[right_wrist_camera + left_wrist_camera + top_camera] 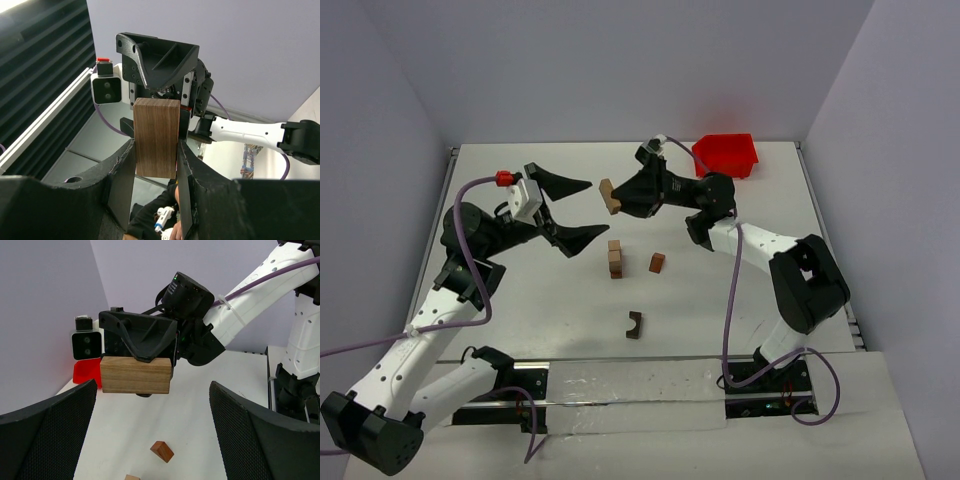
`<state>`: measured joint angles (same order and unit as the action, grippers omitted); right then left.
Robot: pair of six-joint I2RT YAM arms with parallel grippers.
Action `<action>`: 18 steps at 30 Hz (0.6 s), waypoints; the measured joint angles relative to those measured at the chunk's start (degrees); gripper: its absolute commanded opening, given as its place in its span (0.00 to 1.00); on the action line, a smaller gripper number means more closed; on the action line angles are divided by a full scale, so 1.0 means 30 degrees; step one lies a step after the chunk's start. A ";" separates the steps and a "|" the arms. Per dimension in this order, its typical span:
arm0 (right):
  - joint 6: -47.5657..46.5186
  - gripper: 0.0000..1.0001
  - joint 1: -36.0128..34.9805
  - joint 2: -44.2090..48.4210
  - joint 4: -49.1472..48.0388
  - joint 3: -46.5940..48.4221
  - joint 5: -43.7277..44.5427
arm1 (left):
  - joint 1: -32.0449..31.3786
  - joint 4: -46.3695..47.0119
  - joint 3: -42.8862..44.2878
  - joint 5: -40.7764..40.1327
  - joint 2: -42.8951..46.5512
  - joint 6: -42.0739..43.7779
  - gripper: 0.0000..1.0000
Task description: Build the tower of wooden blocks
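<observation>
My right gripper [621,199] is shut on a tan wood block [608,195] and holds it in the air, pointing left. In the right wrist view the block [156,137] stands upright between the fingers [120,182]. My left gripper [574,211] is open and empty, facing the block from the left with a small gap. In the left wrist view the held block [135,374] hangs between and beyond my open fingers [47,440]. The tower [614,258] is a short stack below the block. A brown cube [657,263] lies to its right, also in the left wrist view [162,451]. An arch block [634,324] lies nearer.
A red bin [725,153] stands at the back right of the white table [520,300], behind the right arm; it also shows in the left wrist view [86,372]. Purple walls close the back and sides.
</observation>
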<state>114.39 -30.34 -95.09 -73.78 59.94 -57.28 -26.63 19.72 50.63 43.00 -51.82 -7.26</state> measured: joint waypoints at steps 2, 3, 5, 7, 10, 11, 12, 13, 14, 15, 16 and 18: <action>0.0000 0.00 -0.0091 0.0000 0.0000 0.0000 0.0002 | -0.0067 -0.0085 0.0000 -0.0078 -0.0006 0.0241 0.99; 0.0000 0.00 -0.0115 0.0000 -0.0006 0.0000 0.0002 | -0.0090 -0.0120 0.0000 -0.0125 -0.0006 0.0364 0.99; 0.0000 0.00 -0.0218 0.0000 -0.0002 0.0000 0.0002 | -0.0115 -0.0219 0.0000 -0.0245 -0.0006 0.0629 0.99; 0.0000 0.00 -0.0403 0.0000 -0.0007 0.0007 -0.0025 | -0.0117 -0.0309 0.0000 -0.0347 -0.0006 0.0767 0.99; 0.0000 0.00 -0.0710 0.0000 -0.0007 0.0007 -0.0068 | -0.0125 -0.0387 0.0000 -0.0502 -0.0006 0.0961 0.99; 0.0000 0.00 -0.0799 0.0000 -0.0007 0.0007 -0.0074 | -0.0134 -0.0393 0.0000 -0.0560 -0.0006 0.1047 0.99; 0.0000 0.00 -0.0871 0.0000 -0.0007 0.0007 -0.0078 | -0.0140 -0.0399 0.0000 -0.0612 -0.0006 0.1114 0.99; 0.0000 0.00 -0.0929 0.0000 -0.0007 0.0007 -0.0078 | -0.0146 -0.0405 0.0000 -0.0631 -0.0006 0.1165 0.99; 0.0000 0.00 -0.0961 0.0000 -0.0007 0.0013 -0.0073 | -0.0146 -0.0427 0.0000 -0.0658 -0.0006 0.1202 0.99; 0.0000 0.00 -0.0972 0.0000 -0.0007 0.0015 -0.0071 | -0.0151 -0.0462 0.0000 -0.0681 -0.0006 0.1234 0.99; 0.0000 0.00 -0.0972 0.0000 -0.0007 0.0015 -0.0068 | -0.0154 -0.0505 0.0000 -0.0692 -0.0006 0.1269 0.98; 0.0000 0.00 -0.0972 0.0000 -0.0007 0.0015 -0.0057 | -0.0169 -0.0598 0.0000 -0.0712 -0.0006 0.1342 0.96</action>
<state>114.39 -33.26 -95.09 -73.80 59.99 -57.45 -27.14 17.92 50.63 40.86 -51.83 -3.24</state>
